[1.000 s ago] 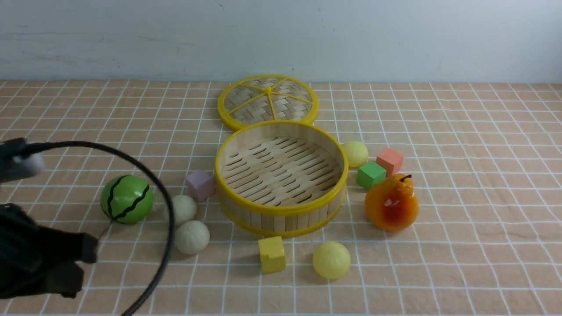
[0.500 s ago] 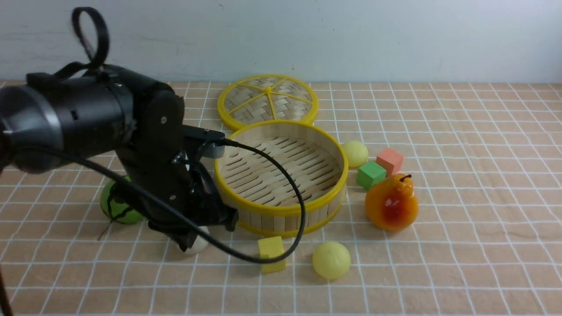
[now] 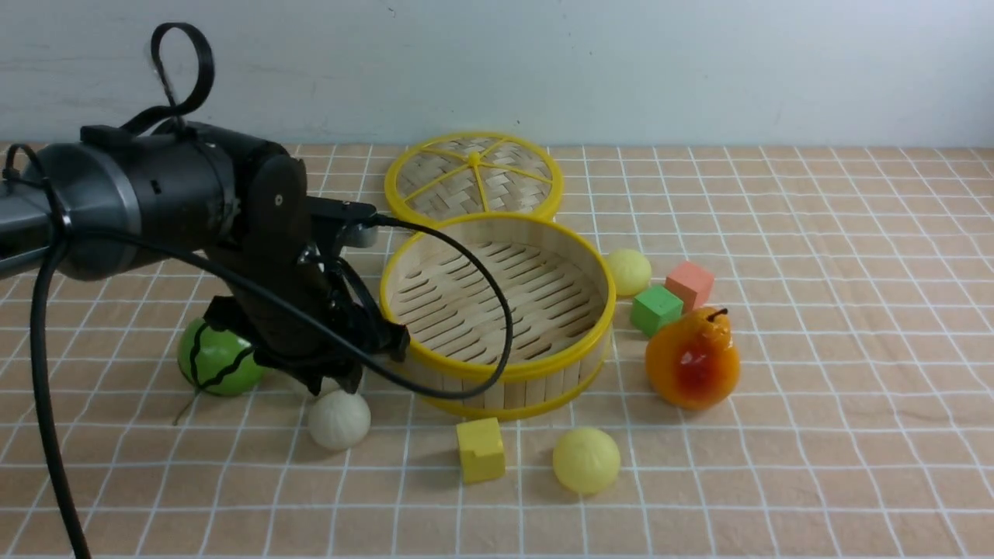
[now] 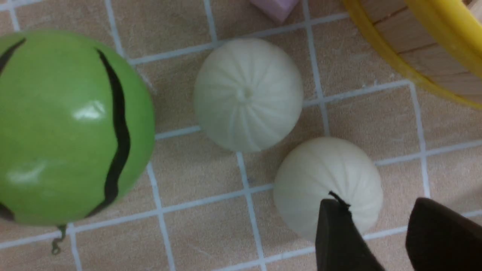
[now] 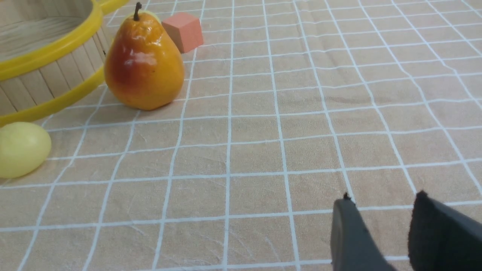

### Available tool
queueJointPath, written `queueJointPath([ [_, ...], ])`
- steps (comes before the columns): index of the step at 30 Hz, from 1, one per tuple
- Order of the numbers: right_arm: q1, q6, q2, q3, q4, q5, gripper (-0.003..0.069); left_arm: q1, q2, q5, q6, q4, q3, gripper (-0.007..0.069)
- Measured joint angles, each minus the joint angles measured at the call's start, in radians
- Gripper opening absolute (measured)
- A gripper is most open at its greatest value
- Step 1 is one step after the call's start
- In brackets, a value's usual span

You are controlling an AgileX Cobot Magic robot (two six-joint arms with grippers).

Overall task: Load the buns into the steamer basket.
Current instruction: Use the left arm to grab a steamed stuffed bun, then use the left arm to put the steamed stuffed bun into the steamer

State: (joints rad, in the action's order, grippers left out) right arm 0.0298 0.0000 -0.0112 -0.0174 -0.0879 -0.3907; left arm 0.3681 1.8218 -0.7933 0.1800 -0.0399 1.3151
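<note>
Your left gripper (image 4: 378, 205) hung low over the checked cloth (image 3: 815, 435), its jaws parted with nothing between them. Just beneath its fingertips (image 4: 333, 233) lay one off-white bun (image 4: 327, 177), resting on the cloth. In the wrist view one fingertip overlapped the bun's edge, and I could not tell whether it touched. The second off-white bun (image 4: 246, 94) sat just past the first, with a thin gap between the two.

All four buns lay outside the steamer basket (image 3: 497, 388), which stood just beside the gripper on the robot's right. One pale yellow bun (image 3: 586, 460) sat well apart from the gripper on that same side, in front of the basket and beyond a yellow cube (image 3: 480, 449). The other yellow bun (image 3: 629, 272) sat farther off, against the basket's opposite wall.

On the gripper's other side, the green striped melon ball (image 4: 67, 128) sat near the second off-white bun. A lilac cube (image 4: 275, 7) lay beyond that bun, near the basket wall. The woven lid (image 3: 474, 178) lay flat behind the basket.

Your right gripper (image 5: 383, 197) hovered low over bare cloth, jaws apart and empty. Ahead of it stood the orange pear (image 5: 145, 67) beside the basket, with a salmon cube (image 5: 183, 31) beyond the pear.
</note>
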Motion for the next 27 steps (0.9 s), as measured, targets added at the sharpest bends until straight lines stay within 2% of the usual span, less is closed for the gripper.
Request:
queueJointPath([
  [13, 0.000, 0.000, 0.000, 0.000, 0.000, 0.000, 0.0239, 0.000, 0.083, 0.032, -0.003, -0.001, 0.000, 0.0259],
  [16, 0.000, 0.000, 0.000, 0.000, 0.000, 0.000, 0.0239, 0.000, 0.088, 0.030, -0.003, -0.001, 0.001, 0.0223],
  [20, 0.000, 0.000, 0.000, 0.000, 0.000, 0.000, 0.0239, 0.000, 0.082, 0.000, -0.003, 0.022, 0.002, 0.0039],
  [22, 0.000, 0.000, 0.000, 0.000, 0.000, 0.000, 0.0239, 0.001, 0.063, -0.018, -0.004, 0.040, 0.004, -0.0008],
  [27, 0.000, 0.000, 0.000, 0.000, 0.000, 0.000, 0.0239, 0.056, -0.031, -0.070, -0.008, 0.040, 0.059, -0.0013],
])
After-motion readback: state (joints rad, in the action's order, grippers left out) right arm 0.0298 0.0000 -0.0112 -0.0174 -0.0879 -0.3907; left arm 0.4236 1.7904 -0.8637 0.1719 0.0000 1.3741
